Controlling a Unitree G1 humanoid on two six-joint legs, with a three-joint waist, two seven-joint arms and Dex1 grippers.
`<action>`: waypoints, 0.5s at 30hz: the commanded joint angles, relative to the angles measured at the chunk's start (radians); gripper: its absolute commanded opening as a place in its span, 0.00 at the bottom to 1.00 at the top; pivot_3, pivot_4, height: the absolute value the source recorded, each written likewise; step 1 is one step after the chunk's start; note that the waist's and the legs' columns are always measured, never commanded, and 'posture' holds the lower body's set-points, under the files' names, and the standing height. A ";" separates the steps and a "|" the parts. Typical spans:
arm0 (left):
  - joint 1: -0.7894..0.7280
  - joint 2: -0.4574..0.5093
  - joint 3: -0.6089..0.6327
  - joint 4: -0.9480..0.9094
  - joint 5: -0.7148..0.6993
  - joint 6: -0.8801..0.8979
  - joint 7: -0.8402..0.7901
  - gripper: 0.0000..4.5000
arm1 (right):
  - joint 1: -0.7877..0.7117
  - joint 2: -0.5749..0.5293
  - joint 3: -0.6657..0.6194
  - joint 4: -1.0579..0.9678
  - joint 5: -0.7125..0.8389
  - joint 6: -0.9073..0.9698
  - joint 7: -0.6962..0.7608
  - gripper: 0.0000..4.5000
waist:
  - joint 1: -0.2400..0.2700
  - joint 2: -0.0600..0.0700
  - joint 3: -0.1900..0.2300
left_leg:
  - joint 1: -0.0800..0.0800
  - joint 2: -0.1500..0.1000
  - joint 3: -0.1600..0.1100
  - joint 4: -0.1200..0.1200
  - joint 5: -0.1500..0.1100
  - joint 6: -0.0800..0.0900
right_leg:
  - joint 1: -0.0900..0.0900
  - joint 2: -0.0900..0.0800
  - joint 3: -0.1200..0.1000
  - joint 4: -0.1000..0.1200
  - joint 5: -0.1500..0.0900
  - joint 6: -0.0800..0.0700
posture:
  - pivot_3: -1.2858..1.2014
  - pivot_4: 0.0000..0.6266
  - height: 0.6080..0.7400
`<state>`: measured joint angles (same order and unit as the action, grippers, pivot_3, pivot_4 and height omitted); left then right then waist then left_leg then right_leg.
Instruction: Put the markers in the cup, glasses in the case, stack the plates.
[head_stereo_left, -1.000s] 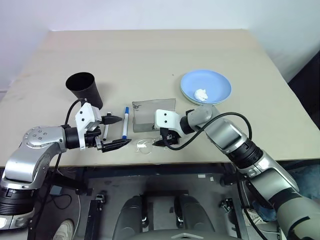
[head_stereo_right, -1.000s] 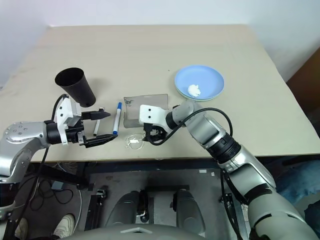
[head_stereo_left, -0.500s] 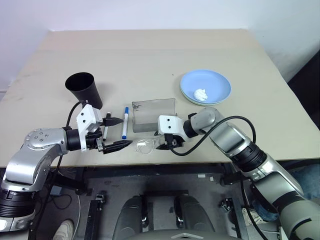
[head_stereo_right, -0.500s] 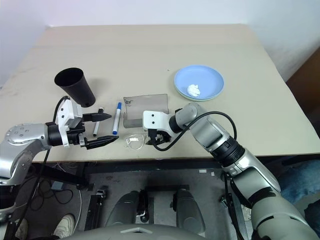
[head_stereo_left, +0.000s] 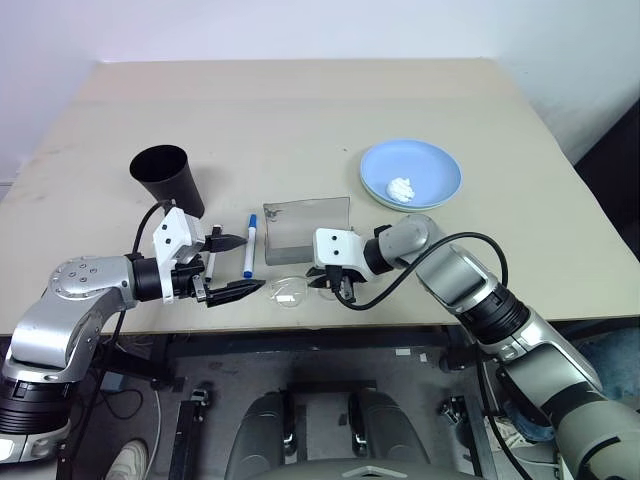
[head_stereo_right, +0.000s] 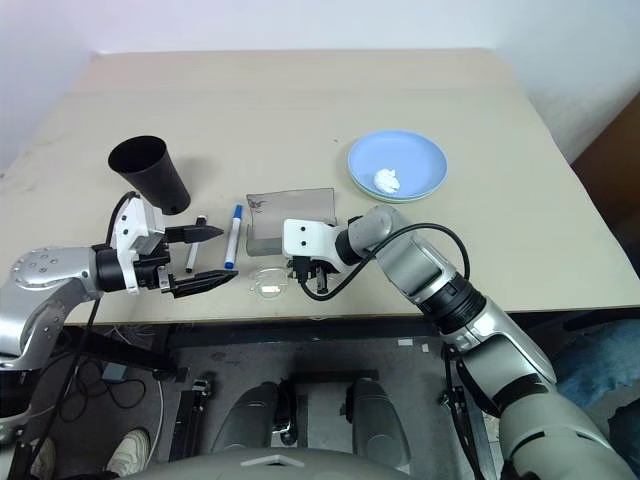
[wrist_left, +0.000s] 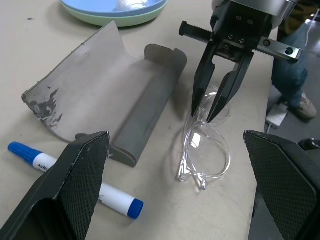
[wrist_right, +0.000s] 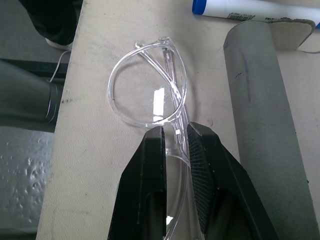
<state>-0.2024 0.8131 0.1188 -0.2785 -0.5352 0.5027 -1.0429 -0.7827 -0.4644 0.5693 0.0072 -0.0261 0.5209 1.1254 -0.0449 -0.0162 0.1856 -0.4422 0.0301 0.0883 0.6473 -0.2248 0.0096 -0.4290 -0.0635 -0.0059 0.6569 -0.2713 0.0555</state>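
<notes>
At the worktop's (head_stereo_left: 300, 110) near edge the right pincer (wrist_right: 175, 142) pinches the glasses (wrist_right: 150, 102), seemingly at the bridge, just beside the open case (head_stereo_left: 306, 225), while the left pincer (head_stereo_left: 232, 265) gapes wide, empty.

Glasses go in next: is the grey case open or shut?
Open: the case lies spread on the table, lid folded back, nothing inside.

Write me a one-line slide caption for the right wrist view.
Right hand closing on the clear glasses' frame near the table edge, grey case alongside.
</notes>
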 joint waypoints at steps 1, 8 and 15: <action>-0.003 -0.003 0.008 -0.039 -0.015 0.002 0.006 1.00 | -0.016 0.006 0.003 0.009 -0.018 0.016 0.001 0.13 | 0.000 0.000 0.000 | 0.000 0.000 0.000 0.000 0.000 0.000 | 0.000 0.000 0.000 0.000 0.000 0.000 | 0.52 0.24 1.00; 0.002 -0.010 0.012 -0.052 -0.018 0.015 0.016 1.00 | -0.038 0.012 0.011 0.021 -0.033 0.034 0.005 0.01 | 0.000 0.000 0.000 | 0.000 0.000 0.000 0.000 0.000 -0.001 | 0.000 0.000 0.000 0.000 0.000 0.000 | 0.52 0.24 1.00; 0.002 -0.010 0.016 -0.054 -0.028 0.025 0.026 1.00 | -0.067 0.006 -0.012 -0.001 -0.012 0.078 0.029 0.01 | 0.000 0.000 0.000 | 0.000 0.000 0.000 0.000 -0.001 -0.002 | 0.000 0.000 0.000 0.000 0.000 -0.001 | 0.52 0.24 1.00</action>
<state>-0.1992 0.8033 0.1188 -0.2994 -0.5473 0.5239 -1.0202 -0.8276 -0.4529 0.5742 0.0230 -0.0361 0.5845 1.1483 -0.0446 -0.0164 0.1856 -0.4422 0.0301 0.0882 0.6474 -0.2256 0.0080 -0.4291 -0.0636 -0.0059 0.6570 -0.2708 0.0546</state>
